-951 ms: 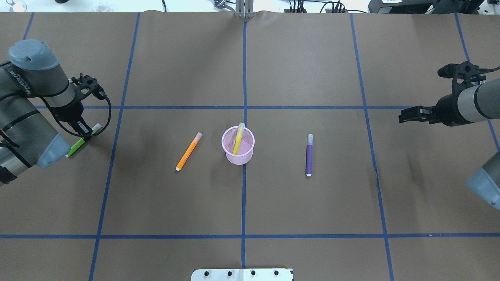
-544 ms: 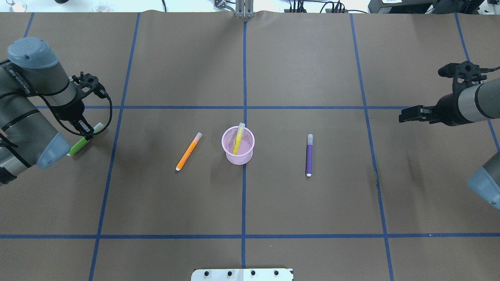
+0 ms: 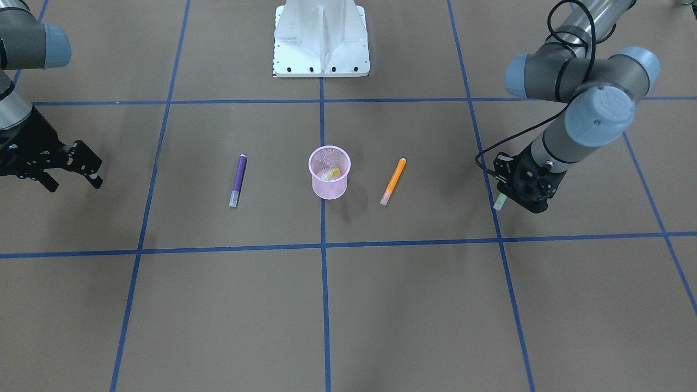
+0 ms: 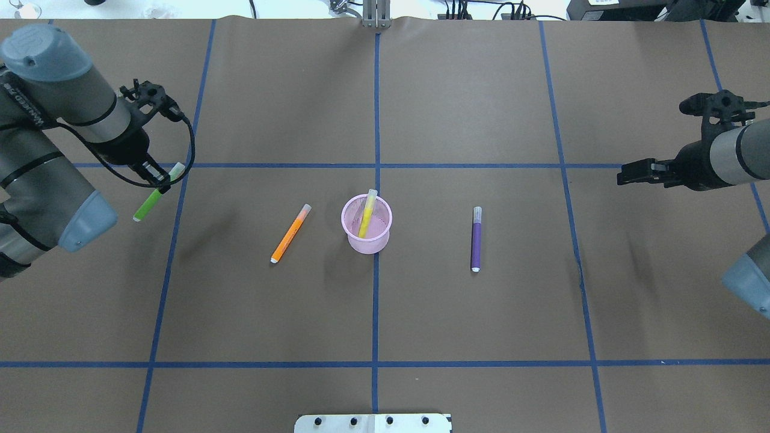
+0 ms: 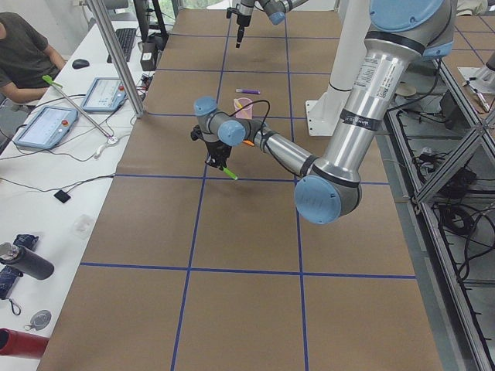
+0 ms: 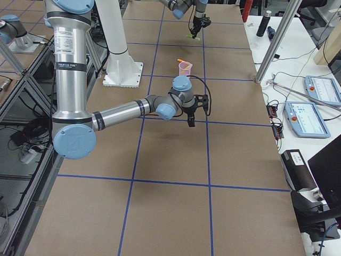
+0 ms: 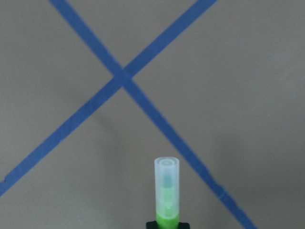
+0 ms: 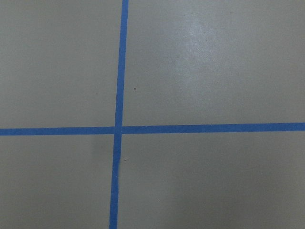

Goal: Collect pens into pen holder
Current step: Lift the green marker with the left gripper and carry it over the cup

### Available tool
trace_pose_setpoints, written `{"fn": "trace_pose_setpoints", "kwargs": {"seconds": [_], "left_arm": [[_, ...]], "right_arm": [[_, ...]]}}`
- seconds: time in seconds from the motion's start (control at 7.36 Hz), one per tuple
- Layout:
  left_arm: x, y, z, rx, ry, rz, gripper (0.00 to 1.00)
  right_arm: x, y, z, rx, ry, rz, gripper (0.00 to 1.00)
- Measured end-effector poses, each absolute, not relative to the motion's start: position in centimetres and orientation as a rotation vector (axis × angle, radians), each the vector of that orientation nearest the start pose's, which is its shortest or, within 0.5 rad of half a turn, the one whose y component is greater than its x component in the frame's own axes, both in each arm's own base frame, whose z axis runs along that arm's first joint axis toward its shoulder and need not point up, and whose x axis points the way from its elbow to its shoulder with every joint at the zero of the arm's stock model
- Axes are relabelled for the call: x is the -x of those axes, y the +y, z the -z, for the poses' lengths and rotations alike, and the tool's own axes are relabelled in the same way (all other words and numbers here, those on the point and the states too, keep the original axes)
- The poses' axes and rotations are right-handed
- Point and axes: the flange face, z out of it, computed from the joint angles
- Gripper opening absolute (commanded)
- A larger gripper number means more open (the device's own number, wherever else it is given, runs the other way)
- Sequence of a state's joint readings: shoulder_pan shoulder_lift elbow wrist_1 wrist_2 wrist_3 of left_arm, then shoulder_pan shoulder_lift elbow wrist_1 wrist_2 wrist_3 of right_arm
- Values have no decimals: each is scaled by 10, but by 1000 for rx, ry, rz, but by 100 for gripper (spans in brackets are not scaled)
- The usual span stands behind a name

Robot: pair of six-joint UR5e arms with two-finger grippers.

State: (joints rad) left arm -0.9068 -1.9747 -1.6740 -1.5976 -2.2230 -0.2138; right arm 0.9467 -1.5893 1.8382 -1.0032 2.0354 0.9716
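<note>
The pink mesh pen holder [image 4: 367,239] [image 3: 329,188] stands upright at the table's middle with the yellow pen [image 4: 366,216] [image 3: 331,174] leaning inside it. My left gripper [image 4: 159,180] [image 3: 517,191] is shut on the green pen [image 4: 148,204] [image 5: 230,173] [image 7: 167,195], which hangs tilted above the table far to the holder's left. The orange pen [image 4: 290,233] [image 3: 393,181] lies flat just left of the holder and the purple pen [image 4: 476,239] [image 3: 237,179] lies flat to its right. My right gripper [image 4: 623,171] [image 3: 73,179] hovers open and empty at the far right.
The white pedestal base [image 3: 321,38] [image 4: 373,423] sits at the robot's side of the table. Blue tape lines [image 4: 376,288] grid the brown surface. A seated person [image 5: 23,54] and tablets [image 5: 108,93] are on a side desk beyond the table's edge.
My left gripper has risen with the green pen, lifting it off the table and carrying it mainly sideways toward the holder. The right arm has barely moved.
</note>
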Motion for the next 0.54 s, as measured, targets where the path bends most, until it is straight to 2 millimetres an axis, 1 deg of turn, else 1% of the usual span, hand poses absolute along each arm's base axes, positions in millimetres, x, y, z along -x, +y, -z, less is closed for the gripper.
{"fn": "trace_pose_setpoints", "kwargs": {"seconds": [0.14, 0.27, 0.41, 0.54], "left_arm": [[-342, -551, -336, -181, 850, -446, 0], [-353, -552, -296, -148, 895, -301, 0], [-369, -549, -256, -130, 935, -214, 0], [-384, -544, -217, -154, 965, -177, 0]], "right_arm": [[221, -461, -483, -242, -873, -136, 98], [219, -461, -486, -240, -869, -140, 98], [217, -461, -487, -241, -867, -143, 98], [216, -462, -487, -242, -866, -147, 98]]}}
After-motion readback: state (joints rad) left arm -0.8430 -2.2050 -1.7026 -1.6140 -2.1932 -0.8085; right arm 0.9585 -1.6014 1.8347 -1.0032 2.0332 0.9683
